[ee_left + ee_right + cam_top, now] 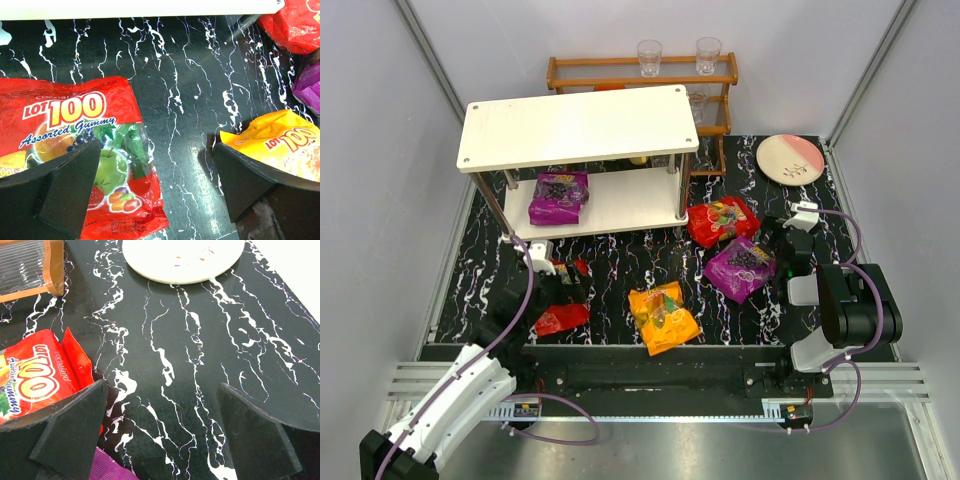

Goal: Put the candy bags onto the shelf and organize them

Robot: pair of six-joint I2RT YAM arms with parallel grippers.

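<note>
The white two-tier shelf point(578, 125) stands at the back left, with one purple candy bag point(558, 197) on its lower board. On the table lie a red bag point(722, 220), a purple bag point(740, 268), an orange bag point(663, 316) and a second red bag point(563, 318). My left gripper point(560, 292) is open and low over that second red bag point(75, 150); its left finger point(65, 190) is above the bag and nothing lies between the fingers. The orange bag point(280, 145) is by its right finger. My right gripper point(782, 238) is open and empty, just right of the red bag point(40, 380) and the purple bag point(107, 467).
A brown wooden rack point(640, 70) with clear glasses stands behind the shelf. A pink and white plate point(789, 159) lies at the back right and shows in the right wrist view point(182, 260). The shelf's lower board edge point(140, 7) is ahead of my left gripper. Grey walls enclose the table.
</note>
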